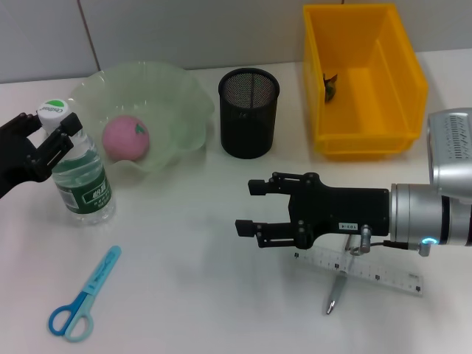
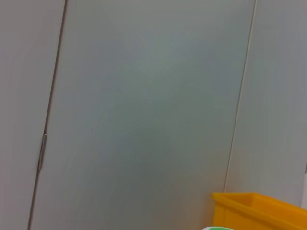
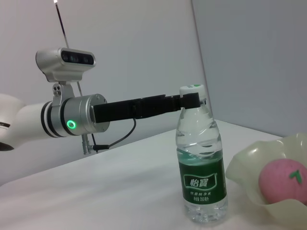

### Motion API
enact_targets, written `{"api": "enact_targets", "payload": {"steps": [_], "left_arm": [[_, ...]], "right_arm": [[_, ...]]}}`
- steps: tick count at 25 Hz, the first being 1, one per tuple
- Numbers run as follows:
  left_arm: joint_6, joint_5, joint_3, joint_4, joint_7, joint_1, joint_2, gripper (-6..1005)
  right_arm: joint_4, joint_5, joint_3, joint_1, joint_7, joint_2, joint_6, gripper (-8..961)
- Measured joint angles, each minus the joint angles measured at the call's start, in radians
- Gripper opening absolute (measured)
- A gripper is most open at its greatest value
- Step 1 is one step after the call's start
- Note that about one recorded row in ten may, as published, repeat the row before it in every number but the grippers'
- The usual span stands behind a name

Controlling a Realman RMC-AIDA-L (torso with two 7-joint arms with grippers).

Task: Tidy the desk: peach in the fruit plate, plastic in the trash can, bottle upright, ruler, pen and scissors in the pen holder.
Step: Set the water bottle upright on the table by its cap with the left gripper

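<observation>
From where I'm driving, the bottle [image 1: 82,181] stands upright on the table's [image 1: 192,295] left side, just in front of the fruit plate [image 1: 173,96], which has the peach [image 1: 126,137] in it. The pen holder [image 1: 248,112] sits right of the plate, with the bin [image 1: 361,77] further right. Scissors [image 1: 82,296] lie at front left. Ruler [image 1: 369,271] and pen [image 1: 335,293] lie at front right, the pen crossing under the ruler.
</observation>
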Motion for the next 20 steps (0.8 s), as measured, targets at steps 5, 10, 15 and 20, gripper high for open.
{"api": "enact_targets", "payload": {"steps": [5,10,15,20], "left_arm": [[-0.008,0.0,0.0,-0.001,0.0,0.0,0.0,523],[-0.009,0.0,0.0,-0.001,0.0,0.0,0.0,526],[-0.009,0.0,0.0,-0.001,0.0,0.0,-0.001,529],[-0.009,0.0,0.0,-0.002,0.0,0.0,-0.001,532]], "right_arm": [[0.0,0.0,0.002,0.002,0.0,0.0,0.0,765],[0.0,0.0,0.003,0.002,0.0,0.0,0.0,764],[0.0,0.0,0.004,0.002,0.0,0.0,0.0,764],[0.0,0.0,0.004,0.002,0.0,0.0,0.0,764]]}}
